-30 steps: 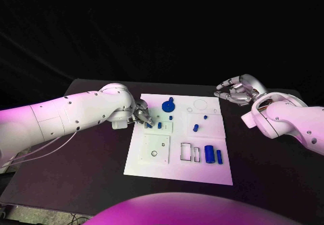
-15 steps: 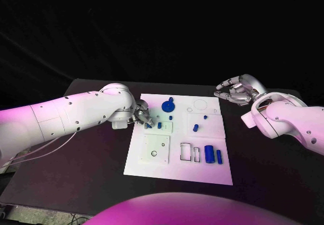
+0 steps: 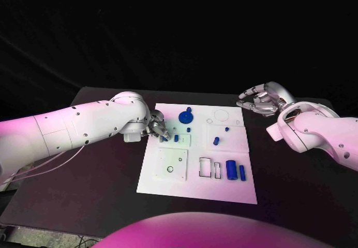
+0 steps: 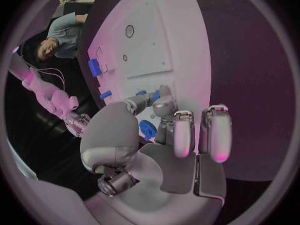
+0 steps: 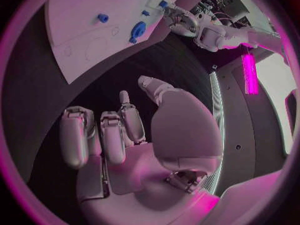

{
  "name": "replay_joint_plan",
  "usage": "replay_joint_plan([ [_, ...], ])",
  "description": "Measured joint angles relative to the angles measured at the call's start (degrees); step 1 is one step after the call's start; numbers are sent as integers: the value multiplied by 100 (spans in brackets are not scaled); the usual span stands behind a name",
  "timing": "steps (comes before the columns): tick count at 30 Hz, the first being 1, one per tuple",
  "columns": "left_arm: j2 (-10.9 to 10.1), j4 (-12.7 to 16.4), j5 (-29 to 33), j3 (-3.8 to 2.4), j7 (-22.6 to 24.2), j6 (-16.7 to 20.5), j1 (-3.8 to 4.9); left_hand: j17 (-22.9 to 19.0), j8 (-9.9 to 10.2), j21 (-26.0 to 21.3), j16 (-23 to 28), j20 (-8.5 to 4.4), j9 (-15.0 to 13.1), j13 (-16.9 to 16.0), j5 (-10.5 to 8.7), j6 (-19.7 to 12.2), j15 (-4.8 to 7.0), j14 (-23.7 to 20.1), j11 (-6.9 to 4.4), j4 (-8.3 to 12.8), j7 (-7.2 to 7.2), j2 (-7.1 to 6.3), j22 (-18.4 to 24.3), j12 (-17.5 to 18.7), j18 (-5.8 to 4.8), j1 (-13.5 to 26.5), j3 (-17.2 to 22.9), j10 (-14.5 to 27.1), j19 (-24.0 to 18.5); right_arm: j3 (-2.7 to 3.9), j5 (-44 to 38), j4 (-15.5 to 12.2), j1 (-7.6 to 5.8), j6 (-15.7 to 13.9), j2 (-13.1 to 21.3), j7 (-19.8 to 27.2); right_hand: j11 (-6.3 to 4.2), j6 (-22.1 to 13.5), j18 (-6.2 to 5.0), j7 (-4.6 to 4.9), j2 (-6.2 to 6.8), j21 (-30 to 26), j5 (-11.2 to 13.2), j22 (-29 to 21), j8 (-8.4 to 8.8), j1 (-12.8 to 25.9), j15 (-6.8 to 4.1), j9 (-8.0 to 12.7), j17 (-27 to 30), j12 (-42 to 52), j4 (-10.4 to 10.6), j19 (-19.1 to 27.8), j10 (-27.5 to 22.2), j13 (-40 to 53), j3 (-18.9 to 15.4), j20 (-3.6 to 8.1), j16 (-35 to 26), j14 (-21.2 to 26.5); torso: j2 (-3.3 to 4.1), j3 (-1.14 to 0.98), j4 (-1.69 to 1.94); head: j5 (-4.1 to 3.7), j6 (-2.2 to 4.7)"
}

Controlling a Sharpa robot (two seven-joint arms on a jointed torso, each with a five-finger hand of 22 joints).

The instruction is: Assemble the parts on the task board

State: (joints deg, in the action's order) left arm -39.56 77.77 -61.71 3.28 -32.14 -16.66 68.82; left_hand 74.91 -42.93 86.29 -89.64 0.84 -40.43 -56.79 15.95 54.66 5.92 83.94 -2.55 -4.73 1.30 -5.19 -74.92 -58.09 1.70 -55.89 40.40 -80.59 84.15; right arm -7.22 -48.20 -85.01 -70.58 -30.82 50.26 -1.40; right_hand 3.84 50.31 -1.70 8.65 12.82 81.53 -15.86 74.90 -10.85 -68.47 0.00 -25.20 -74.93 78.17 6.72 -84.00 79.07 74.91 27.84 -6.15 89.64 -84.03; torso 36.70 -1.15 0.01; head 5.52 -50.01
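The left hand (image 3: 156,127) sits at the left edge of the task board (image 3: 195,191), in the centre-left of the head view, its fingers drawn together over a small blue part (image 3: 164,137) at the board's upper left quarter. In the left wrist view the fingertips (image 4: 164,105) close around something blue at the board's surface, but whether they actually pinch the piece or only press on it I cannot tell. The right hand (image 3: 258,99) hovers over the dark table (image 3: 89,170) at the upper right of the head view, close to the board's upper right corner, fingers loosely curled and holding nothing; the right wrist view shows the same, its fingers (image 5: 112,137) bent inward with the palm bare. My reading is that the step in hand is seating that small piece into a socket on the board's left side, and the next move calls for a steady downward push with the piece kept upright, then a clean release without dragging it out. Counting in the head view: one board; one round blue disc (image 3: 185,118) near the top of the board; one short peg (image 3: 177,138) just right of the left hand; one small blue stub (image 3: 189,129) below the disc; one slanted peg (image 3: 216,140) near the middle; one tiny piece (image 3: 226,128) to its upper right; and two upright blue cylinders (image 3: 231,169) side by side in the lower right of the board.
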Motion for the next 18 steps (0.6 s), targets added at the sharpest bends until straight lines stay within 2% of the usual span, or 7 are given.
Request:
replay_joint_plan([
  [5, 5, -8, 1, 0, -7, 0, 0, 0, -9, 0, 0, 20, 6, 3, -64, 0, -21, 21, 0, 0, 0, 0, 0, -21, 0, 0, 0, 0, -20, 0, 0, -2, 0, 0, 2, 0, 0, 0, 0, 0, 0, 0, 0, 0, 0, 0, 0, 0, 0, 0, 0, 0, 0, 0, 0, 0, 0, 0, 0, -1, -2, -2, 0],
  [9, 9, -16, 12, -1, -21, -4, 2, 0, -9, 0, 0, 20, 55, 131, -368, -1, -21, 21, 0, 0, 0, 38, 0, 104, 0, 54, 0, 0, -20, 0, 0, -2, 0, -4, 4, 0, 0, -21, 0, -21, 14, -50, 0, 5, 0, 48, 0, -22, 1, -35, -33, 0, 0, 0, 33, 0, 0, 0, 0, -1, -3, -4, 0],
  [10, 11, -19, 15, -1, -25, -7, 2, 0, -10, -1, 0, 20, 61, 152, -398, -4, -21, 21, 0, 11, -4, -4, 0, 125, 1, 96, -10, 0, -20, 0, 0, -2, 0, -5, 4, 0, 0, -21, 0, -21, 14, -50, 0, 5, 0, 48, 0, -22, 1, -35, -33, 0, 0, 0, 33, 0, 0, 0, 0, 0, -2, -5, 0],
  [12, 12, -29, 21, -2, -38, -18, 3, 0, -31, -1, 0, 20, 79, 168, -455, -27, -21, 21, 0, 161, -32, -98, 0, 130, 0, 242, 128, 0, -20, 0, 0, -2, 0, -8, 4, 2, 0, -21, 1, -21, 7, -50, 0, 5, 0, 55, 0, -22, 1, -35, -33, 0, 0, 0, 33, 0, 0, 0, 0, 0, -2, -7, 0],
  [15, 15, -42, 25, -2, -57, -31, 4, 0, -36, -2, 0, 20, 105, 174, -501, -32, -21, 21, 0, 166, -49, -193, 1, 130, 0, 360, 133, 0, -20, 0, 0, -2, 0, -13, 4, 4, -16, -21, 1, -21, 7, -50, 0, 4, 0, 55, 0, -22, 1, -35, -33, 0, -16, 0, 33, 0, 0, 0, 0, 0, 0, -8, 0],
  [18, 18, -55, 28, -2, -72, -41, 6, 0, -17, -2, 0, 20, 110, 174, -510, -51, -21, 21, 0, 123, -50, -232, 1, 130, 1, 399, 91, 0, -20, 0, 0, -1, 0, -16, 4, 6, -16, -21, 0, -21, 7, -77, 0, 4, 0, 54, 0, -22, 1, -35, -33, 0, -16, 0, 33, 0, 0, 0, 0, 0, 0, -8, 0],
])
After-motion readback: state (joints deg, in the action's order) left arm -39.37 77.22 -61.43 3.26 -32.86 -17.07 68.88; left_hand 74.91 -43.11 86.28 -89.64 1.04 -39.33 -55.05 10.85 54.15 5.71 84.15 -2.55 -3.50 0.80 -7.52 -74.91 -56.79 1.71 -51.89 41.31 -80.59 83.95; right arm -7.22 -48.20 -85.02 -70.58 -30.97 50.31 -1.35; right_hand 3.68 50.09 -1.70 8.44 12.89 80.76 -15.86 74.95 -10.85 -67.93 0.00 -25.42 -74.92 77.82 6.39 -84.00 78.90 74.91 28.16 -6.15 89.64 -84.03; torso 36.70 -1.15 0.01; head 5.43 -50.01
